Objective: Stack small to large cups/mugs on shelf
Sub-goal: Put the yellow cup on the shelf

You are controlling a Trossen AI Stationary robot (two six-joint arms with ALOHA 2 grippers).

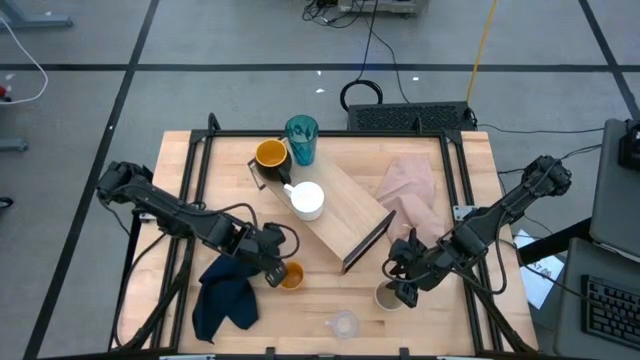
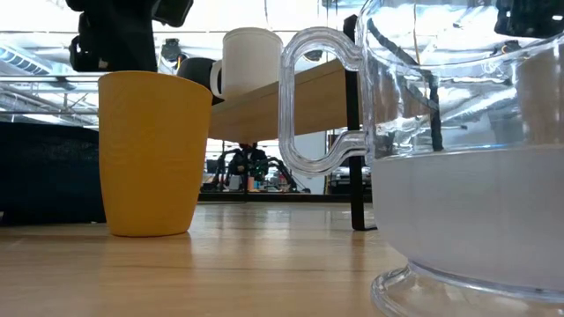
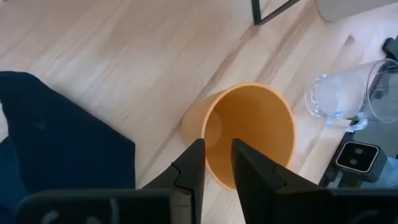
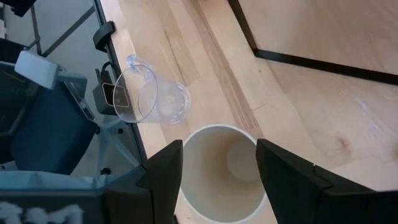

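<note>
A small orange cup [image 1: 291, 276] stands upright on the table near the front, and my left gripper [image 3: 217, 144] is partly open just above its rim. Right of it is an upright beige-grey cup [image 4: 221, 174], with my right gripper [image 4: 220, 149] partly open above it. A small clear cup [image 1: 343, 323] stands at the table's near edge. The light-wood shelf [image 1: 340, 215] lies slantwise mid-table and carries a white mug [image 1: 307, 200]. At the shelf's far end stand a yellow-orange mug [image 1: 270, 155] and a teal tumbler [image 1: 301, 138]. My left gripper has the orange cup's near rim [image 3: 219, 182] just below its fingers. The fingers slant down from the table's left. The cup stands upright with its bottom [image 2: 148, 231] on the table. My right gripper hovers over the beige-grey cup's mouth, its fingers apart and not holding the cup. The fingers slant down from the table's right. The cup is upright, and its bottom rests on the table.
A dark blue cloth [image 1: 225, 295] lies crumpled at the front left, beside my left arm. A pinkish cloth [image 1: 410, 190] lies at the back right, by the shelf's dark end support [image 1: 368, 240]. Bare tabletop separates the orange and beige-grey cups.
</note>
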